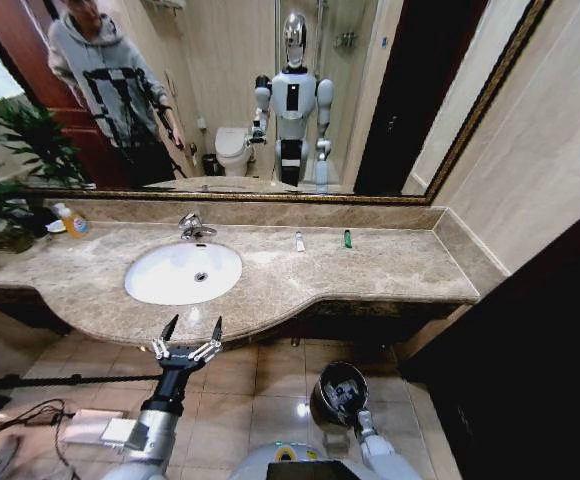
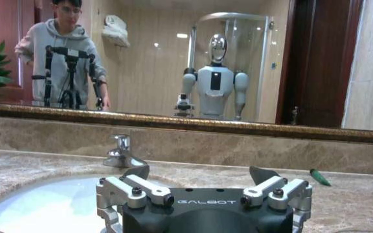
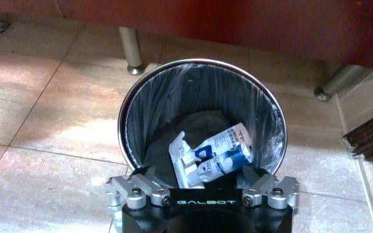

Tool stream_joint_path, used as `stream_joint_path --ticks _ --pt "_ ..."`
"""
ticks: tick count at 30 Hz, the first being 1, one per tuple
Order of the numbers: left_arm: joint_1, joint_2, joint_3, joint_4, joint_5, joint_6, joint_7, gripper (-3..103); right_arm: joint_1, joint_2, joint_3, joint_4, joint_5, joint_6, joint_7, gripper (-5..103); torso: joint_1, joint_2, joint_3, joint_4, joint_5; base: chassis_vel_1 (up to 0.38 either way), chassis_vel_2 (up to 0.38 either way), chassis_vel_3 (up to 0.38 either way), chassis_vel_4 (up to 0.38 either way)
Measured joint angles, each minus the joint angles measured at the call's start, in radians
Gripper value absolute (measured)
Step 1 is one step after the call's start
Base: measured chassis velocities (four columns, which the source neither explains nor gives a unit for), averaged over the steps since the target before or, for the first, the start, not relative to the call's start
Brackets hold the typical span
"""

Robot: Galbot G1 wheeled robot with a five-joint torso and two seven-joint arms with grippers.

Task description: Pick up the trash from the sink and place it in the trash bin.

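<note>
Left gripper (image 1: 190, 330) hovers before marble surface (image 1: 390, 265), fingers wide, empty; white oval sink (image 1: 182, 272) just beyond fingertips, basin bare. Right gripper (image 3: 203, 180) above glossy black bin (image 3: 134, 104), fingers open above crinkled white-blue wrapper (image 3: 215, 155) in the liner. Release done; white tube (image 1: 300, 241), green bottle (image 1: 348, 238) lie on surface.

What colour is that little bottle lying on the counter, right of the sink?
Green. The little bottle shows best in the left wrist view, on the marble counter.
</note>
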Motion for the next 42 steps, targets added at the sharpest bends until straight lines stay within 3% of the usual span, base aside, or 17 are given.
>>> stream_joint_path --ticks 3,17,21,28,42 --pt "0.0 0.0 0.0 0.0 0.0 0.0 0.0 100 -0.018 0.001 0.0 0.032 0.009 0.004 0.006 100 0.0 0.0 0.0 0.0 0.0 0.0 0.0 0.0 0.0" --pt "0.0 0.0 0.0 0.0 0.0 0.0 0.0 100 -0.269 0.023 -0.021 0.493 0.135 -0.048 -0.035 100 0.0 0.0 0.0 0.0 0.0 0.0 0.0 0.0 0.0" --pt "0.0 0.0 0.0 0.0 0.0 0.0 0.0 100 -0.362 0.023 -0.02 0.735 0.241 -0.055 -0.027 100 0.0 0.0 0.0 0.0001 -0.0002 0.0 0.0 0.0 0.0" --pt "0.0 0.0 0.0 0.0 0.0 0.0 0.0 100 -0.479 0.029 0.001 0.971 0.215 0.009 0.036 100 0.0 0.0 0.0 0.0 -0.0002 0.0 0.0 0.0 0.0" --pt "0.0 0.0 0.0 0.0 0.0 0.0 0.0 100 -0.681 0.033 0.017 1.463 0.241 -0.034 0.113 100 0.0 0.0 0.0 0.0 -0.0001 0.0 0.0 0.0 0.0"
